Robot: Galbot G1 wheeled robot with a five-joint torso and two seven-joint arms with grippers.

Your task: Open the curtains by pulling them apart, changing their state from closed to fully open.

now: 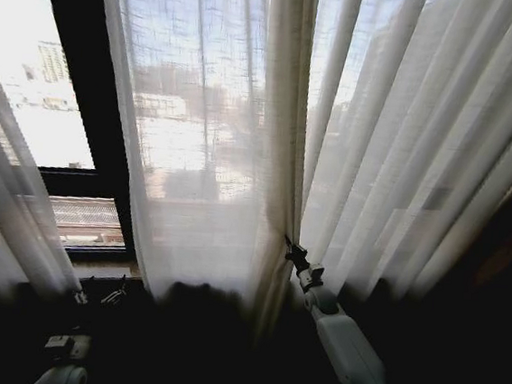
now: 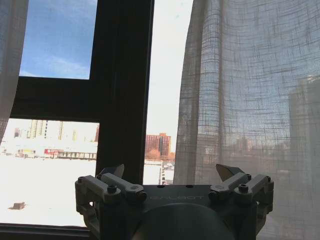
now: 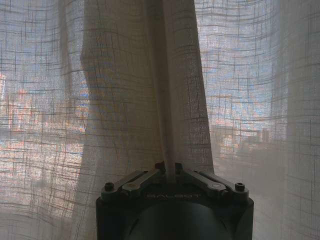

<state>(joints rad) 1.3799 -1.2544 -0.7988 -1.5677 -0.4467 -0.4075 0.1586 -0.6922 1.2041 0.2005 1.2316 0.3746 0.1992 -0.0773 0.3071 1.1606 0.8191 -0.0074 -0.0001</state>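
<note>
The curtains are sheer white pleated panels. One panel (image 1: 0, 213) hangs at the far left, and a wider one (image 1: 205, 151) covers the middle and right of the window. My right gripper (image 1: 289, 246) is shut on a vertical fold of the wide panel, low down. In the right wrist view the fold (image 3: 172, 100) rises straight out of the closed right gripper (image 3: 170, 169). My left gripper (image 1: 101, 293) sits low in the gap between the panels. In the left wrist view the left gripper (image 2: 170, 174) stands open and holds nothing, with the wide panel's edge (image 2: 240, 100) just beside it.
A black window frame (image 1: 78, 66) with a vertical bar (image 2: 122, 85) shows in the gap between the panels, with a bright city outside. A dark sill (image 1: 96, 254) runs along the bottom. The lower part of the head view is in deep shadow.
</note>
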